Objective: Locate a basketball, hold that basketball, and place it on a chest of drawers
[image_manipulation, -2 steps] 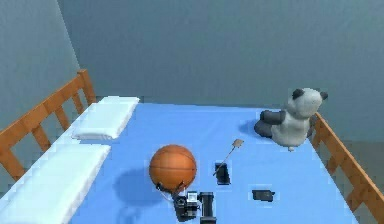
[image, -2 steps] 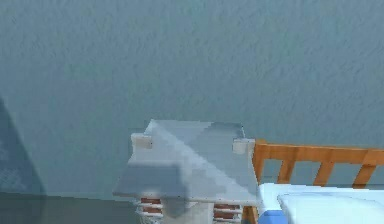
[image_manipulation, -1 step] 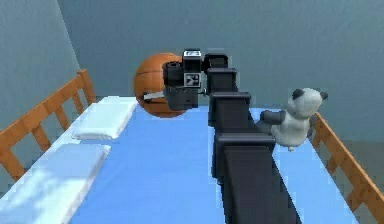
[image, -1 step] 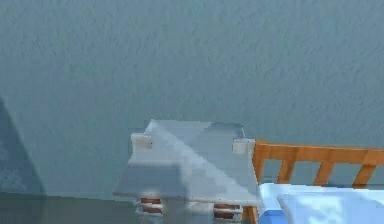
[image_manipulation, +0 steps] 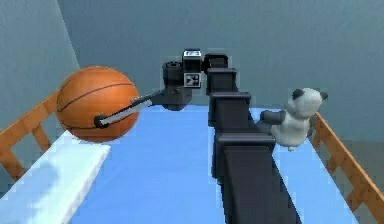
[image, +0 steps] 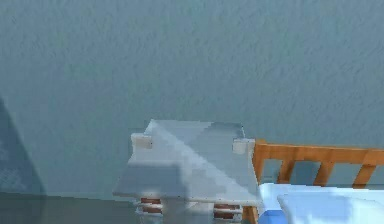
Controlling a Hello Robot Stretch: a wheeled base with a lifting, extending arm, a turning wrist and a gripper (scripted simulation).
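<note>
An orange basketball (image_manipulation: 95, 103) sits at the arm side view's left, over the blue bed (image_manipulation: 170, 170) and just above a white pillow (image_manipulation: 55, 180). The gripper (image_manipulation: 112, 115) reaches left from the dark arm (image_manipulation: 245, 160), and its thin fingers lie across the ball's lower right side. The ball's underside meets the pillow in the picture, so I cannot tell whether the gripper holds it. A grey-topped chest of drawers (image: 190, 160) stands against the wall in the forward view's lower middle.
A grey and white teddy bear (image_manipulation: 295, 115) sits on the bed right of the arm. Wooden rails (image_manipulation: 345, 165) line the bed's sides, and the bed's wooden frame (image: 310, 160) stands right of the chest. A grey-blue wall (image: 190, 60) rises behind.
</note>
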